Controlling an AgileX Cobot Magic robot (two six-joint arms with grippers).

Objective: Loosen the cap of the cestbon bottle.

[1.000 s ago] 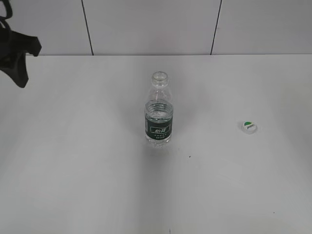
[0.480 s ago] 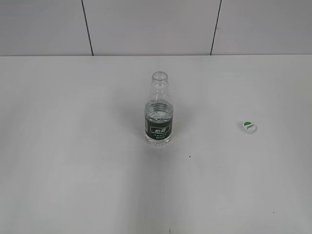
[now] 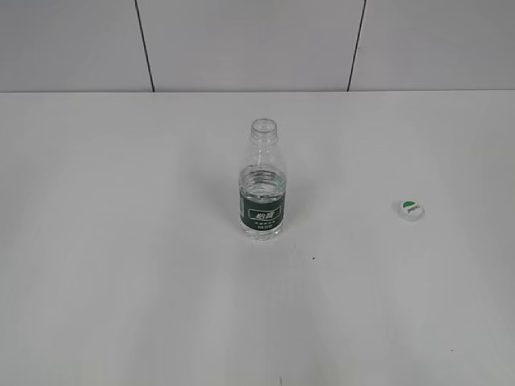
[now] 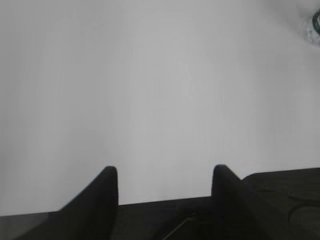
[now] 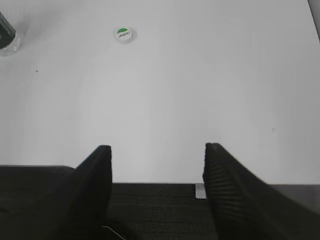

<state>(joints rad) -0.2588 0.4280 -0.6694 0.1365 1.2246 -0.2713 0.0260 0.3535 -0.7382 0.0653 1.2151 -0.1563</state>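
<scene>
The cestbon bottle point(image 3: 262, 181) stands upright mid-table, clear with a dark green label band, and its neck is open with no cap on it. The white cap point(image 3: 410, 210), green mark up, lies flat on the table well to the bottle's right, also the cap point(image 5: 123, 34) in the right wrist view. A sliver of the bottle point(image 4: 315, 24) shows at the left wrist view's top right corner, and the bottle's base point(image 5: 7, 35) at the right wrist view's top left. My left gripper point(image 4: 164, 172) and right gripper point(image 5: 157, 150) are both open and empty over bare table, outside the exterior view.
The white table point(image 3: 121, 265) stretches on every side of the bottle. A grey panelled wall point(image 3: 241, 44) with dark seams runs along the table's far edge. A small dark speck point(image 3: 313, 258) sits on the table in front of the bottle.
The left arm, seen at the exterior view's upper left a second ago, has withdrawn out of that view. Bottle and cap have not moved.
</scene>
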